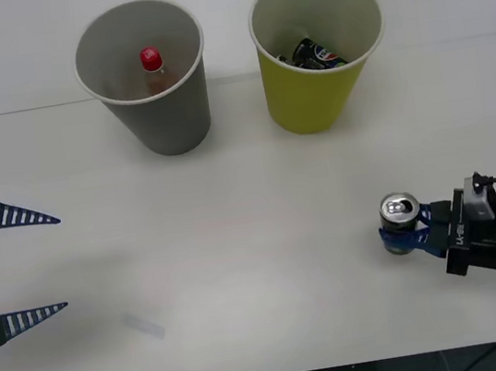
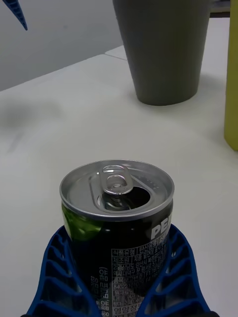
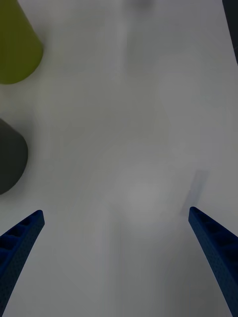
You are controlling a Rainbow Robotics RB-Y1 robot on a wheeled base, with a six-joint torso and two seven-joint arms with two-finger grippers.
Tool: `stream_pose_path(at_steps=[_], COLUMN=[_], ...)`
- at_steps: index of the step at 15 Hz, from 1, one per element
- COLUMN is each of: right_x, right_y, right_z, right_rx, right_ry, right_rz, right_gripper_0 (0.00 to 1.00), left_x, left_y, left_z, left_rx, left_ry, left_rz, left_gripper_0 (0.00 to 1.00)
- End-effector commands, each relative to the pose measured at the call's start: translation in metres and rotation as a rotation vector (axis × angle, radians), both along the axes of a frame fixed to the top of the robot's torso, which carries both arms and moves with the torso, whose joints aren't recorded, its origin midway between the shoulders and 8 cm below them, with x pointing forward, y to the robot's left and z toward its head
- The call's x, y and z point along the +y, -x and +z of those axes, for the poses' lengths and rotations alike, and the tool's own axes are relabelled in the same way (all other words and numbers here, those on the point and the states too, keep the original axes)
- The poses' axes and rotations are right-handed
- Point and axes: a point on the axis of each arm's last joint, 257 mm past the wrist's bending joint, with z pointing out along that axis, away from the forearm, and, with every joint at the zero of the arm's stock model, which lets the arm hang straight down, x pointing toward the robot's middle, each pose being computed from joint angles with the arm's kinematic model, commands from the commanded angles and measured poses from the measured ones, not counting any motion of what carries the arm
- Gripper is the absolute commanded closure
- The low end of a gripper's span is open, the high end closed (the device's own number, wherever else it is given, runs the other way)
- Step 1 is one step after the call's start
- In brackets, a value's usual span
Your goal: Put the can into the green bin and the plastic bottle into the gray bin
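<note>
White desk [image 1: 260, 268] carries everything: near its right front edge the right pincer [image 1: 415, 228] is clenched around the middle of an upright can [image 1: 400, 221], while the left pincer [image 1: 18, 268] waits spread wide at the left edge. Toward the back edge, the green bin [image 1: 319, 49] already holds another can and the gray bin [image 1: 143, 75] holds the bottle [image 1: 153, 69]. Gripped around its middle, the can could tip during lifting or clip the green rim.
</note>
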Motion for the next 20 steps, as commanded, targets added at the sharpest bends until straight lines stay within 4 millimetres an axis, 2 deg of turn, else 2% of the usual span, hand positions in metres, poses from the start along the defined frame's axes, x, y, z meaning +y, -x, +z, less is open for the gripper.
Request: stream_pose_path(at_steps=[1,4,11,17,20], right_x=[-0.018,-0.03,-0.049,-0.075,-0.09], right_y=[0.005,0.008,0.016,0.011,0.012], right_z=[0.013,0.024,0.071,0.115,0.144], right_rx=[0.044,0.122,0.311,0.448,0.479], right_ry=[0.062,0.086,0.083,-0.001,-0.013], right_rz=[-0.039,-0.101,-0.267,-0.423,-0.469], right_gripper_0=[1.0,1.0,1.0,1.0,1.0], left_x=[0.0,0.0,0.0,0.0,0.0], left_y=[0.0,0.0,0.0,0.0,0.0], left_z=[0.0,0.0,0.0,0.0,0.0], left_rx=[0.0,0.0,0.0,0.0,0.0], left_ry=[0.0,0.0,0.0,0.0,0.0], left_rz=[0.0,0.0,0.0,0.0,0.0], left_gripper_0=[0.0,0.0,0.0,0.0,0.0])
